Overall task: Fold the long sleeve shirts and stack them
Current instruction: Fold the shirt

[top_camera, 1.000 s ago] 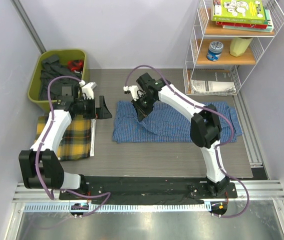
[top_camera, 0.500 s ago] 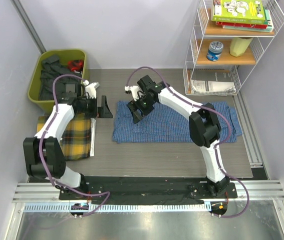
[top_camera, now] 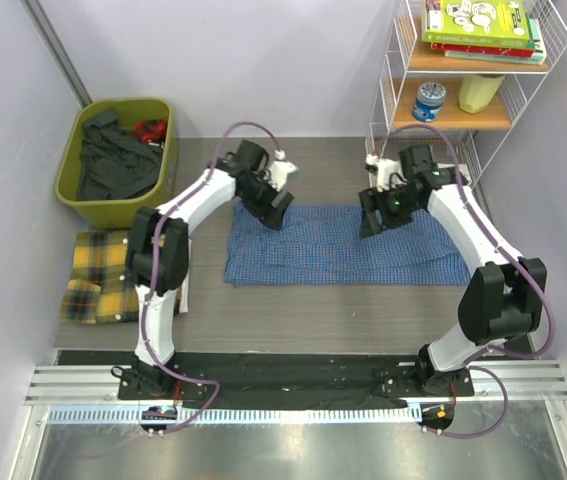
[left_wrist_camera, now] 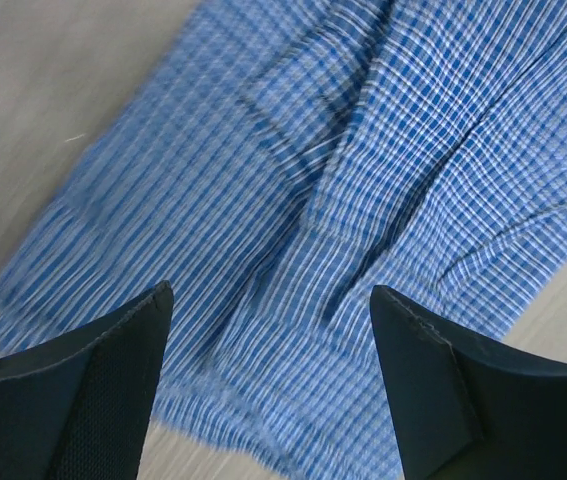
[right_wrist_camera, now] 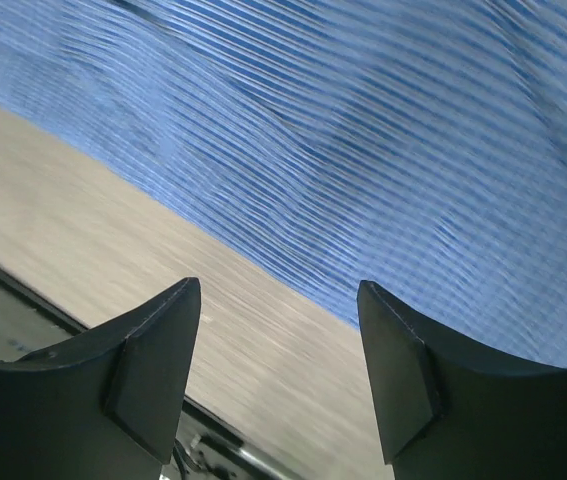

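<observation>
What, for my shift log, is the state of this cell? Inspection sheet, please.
Surface: grey wood-grain table.
Job's things: blue shirt spread mid-table; yellow plaid shirt folded at the left edge.
Clutter: green bin of dark clothes, far left.
Grippers: left gripper and right gripper above the blue shirt's far edge, fingers apart, empty.
Cables: purple cables looped along both arms.
Surroundings: wire shelf with books, far right.

I see pale purple walls (top_camera: 263, 60) all round | my table (top_camera: 313, 310) is grey-brown wood | white wire shelf (top_camera: 453, 118) far right, books (top_camera: 478, 20) on top | green bin (top_camera: 113, 211) far left | metal rail (top_camera: 293, 440) at near edge | soft even light
</observation>
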